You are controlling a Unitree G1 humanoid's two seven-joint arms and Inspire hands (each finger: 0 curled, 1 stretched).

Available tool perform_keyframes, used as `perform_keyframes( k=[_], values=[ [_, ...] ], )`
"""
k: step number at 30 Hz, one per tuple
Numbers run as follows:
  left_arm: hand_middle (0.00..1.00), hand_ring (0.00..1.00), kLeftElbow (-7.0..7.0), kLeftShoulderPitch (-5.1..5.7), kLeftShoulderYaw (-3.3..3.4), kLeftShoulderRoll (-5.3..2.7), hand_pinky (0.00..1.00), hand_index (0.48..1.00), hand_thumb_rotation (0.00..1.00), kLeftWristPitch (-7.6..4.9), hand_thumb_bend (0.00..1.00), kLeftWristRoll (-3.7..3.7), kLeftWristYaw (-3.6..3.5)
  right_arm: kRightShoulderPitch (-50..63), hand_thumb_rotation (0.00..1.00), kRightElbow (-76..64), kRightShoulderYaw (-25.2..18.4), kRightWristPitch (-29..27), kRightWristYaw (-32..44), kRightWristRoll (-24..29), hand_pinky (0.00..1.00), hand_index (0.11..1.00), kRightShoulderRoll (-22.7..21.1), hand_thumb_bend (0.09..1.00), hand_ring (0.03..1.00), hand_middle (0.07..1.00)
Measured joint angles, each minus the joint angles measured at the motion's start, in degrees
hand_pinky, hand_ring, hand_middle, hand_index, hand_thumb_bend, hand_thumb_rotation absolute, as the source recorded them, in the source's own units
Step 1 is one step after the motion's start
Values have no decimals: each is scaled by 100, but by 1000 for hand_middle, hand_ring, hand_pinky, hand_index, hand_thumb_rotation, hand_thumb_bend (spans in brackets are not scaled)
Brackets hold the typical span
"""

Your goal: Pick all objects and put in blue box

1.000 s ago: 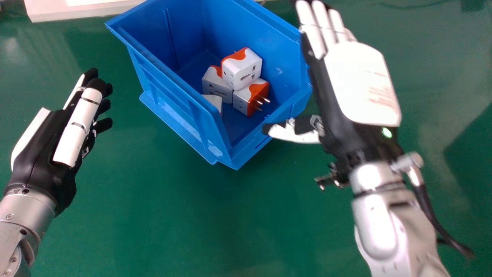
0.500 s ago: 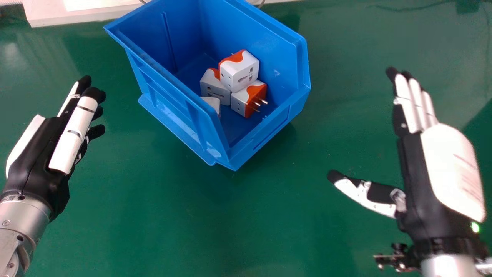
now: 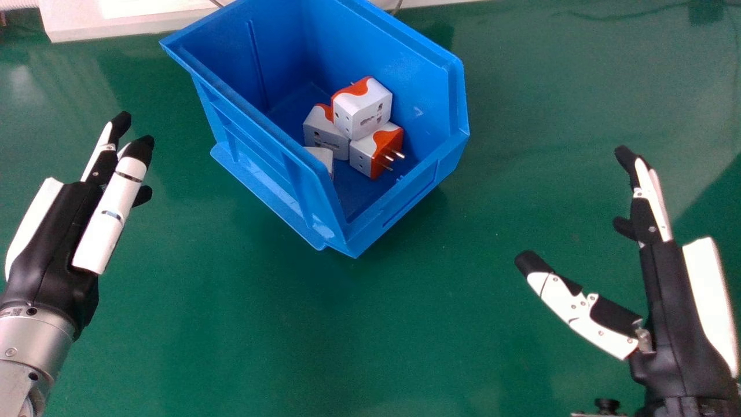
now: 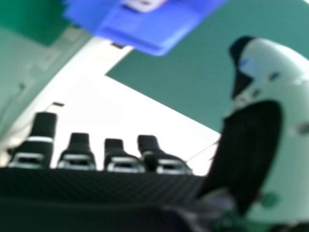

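Observation:
The blue box (image 3: 301,174) stands at the upper middle of the head view; part of the box (image 4: 149,34) also shows in the right hand view. Inside it lie several white and orange plug adapters: one adapter (image 3: 362,109) rests on top of two others, and a paler one (image 3: 322,157) is partly hidden by the near side wall. My left hand (image 3: 55,243) is at the left, open and empty, apart from the box. On the right, lower than the box, my right hand (image 3: 671,301) is open with nothing in it; its thumb (image 4: 260,145) shows in the right hand view.
A green table surface (image 3: 278,336) lies under the box and both hands. Behind the box, a white flat object (image 3: 75,23) runs along the back edge, with a thin cable near it. A small dark object (image 3: 705,10) is at the far right corner.
My right hand has moved from beside the box toward the right and nearer the robot, and has turned. My left hand has shifted slightly left and down. The adapters lie as before.

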Motion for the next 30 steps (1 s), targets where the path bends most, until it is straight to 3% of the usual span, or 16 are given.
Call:
perform_keyframes(
  k=[4, 5, 6, 10, 12, 15, 21, 26, 30],
  values=[
    [955, 953, 378, -49, -11, -62, 900, 1000, 1000, -464, 345, -8, -9, -166, 806, 118, -56, -34, 369, 744, 916, 977, 45, 321, 993, 1000],
    [955, 953, 494, -54, -12, -70, 898, 1000, 1000, -618, 348, -17, -41, -182, 900, 124, -53, -37, 475, 916, 936, 988, 62, 356, 997, 1000],
    [955, 953, 515, -54, -12, -71, 898, 1000, 1000, -644, 348, -18, -47, -182, 900, 125, -52, -38, 492, 946, 936, 988, 66, 356, 997, 1000],
    [953, 954, 901, -66, 14, -65, 899, 1000, 1000, -1102, 354, -51, -138, -153, 949, 194, -47, -133, 605, 1267, 946, 994, 163, 398, 999, 1000],
    [944, 952, 1099, -69, 29, -56, 891, 998, 1000, -1255, 375, -62, -169, -113, 968, 236, -30, -178, 608, 1283, 953, 997, 232, 423, 999, 1000],
    [935, 949, 1247, -69, 59, -39, 884, 993, 1000, -1363, 399, -67, -182, -44, 980, 289, 15, -246, 628, 1294, 959, 998, 289, 438, 1000, 1000],
    [921, 936, 1268, -67, 127, -12, 866, 985, 1000, -1458, 430, -77, -182, 76, 995, 464, -26, -373, 627, 1288, 953, 1000, 333, 479, 1000, 1000],
    [915, 926, 1390, -68, 133, -11, 849, 981, 1000, -1569, 428, -78, -182, 62, 999, 630, -73, -537, 588, 1213, 949, 1000, 334, 501, 1000, 1000],
    [907, 915, 1452, -68, 144, -11, 833, 975, 1000, -1584, 428, -78, -169, 74, 1000, 689, -111, -537, 578, 1203, 948, 1000, 345, 517, 1000, 1000]
  ],
)
